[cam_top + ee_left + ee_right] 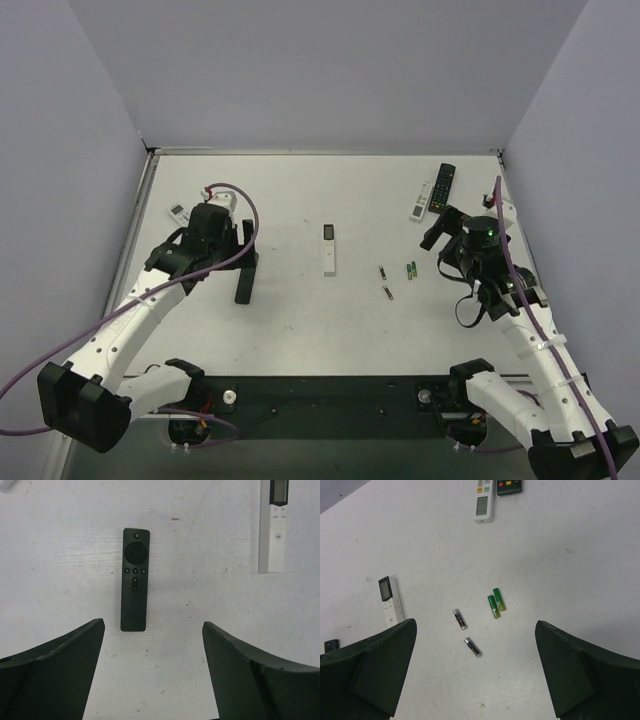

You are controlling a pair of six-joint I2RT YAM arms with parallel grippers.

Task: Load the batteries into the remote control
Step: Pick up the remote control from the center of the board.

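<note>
Two green cylindrical batteries (495, 604) and two dark metal-ended batteries (460, 618) lie on the white counter (300, 330), right of the slim white display remote (329, 249), beneath the right tool (475, 624), its fingers apart. The left tool (152, 626), fingers apart, hangs over a slim black remote (134, 586) left of the white one.

The left arm (130, 320) is stretched forward and inward from its base at the near edge. The left gripper (153, 625) is held above the surface (300, 320), with its jaws spread wide. The right arm (535, 345) is raised along the right side and bent at the elbow. The right gripper (475, 624) is likewise held off the surface and angled downward, with its jaws parted wide. Both grippers are seen empty.
</note>
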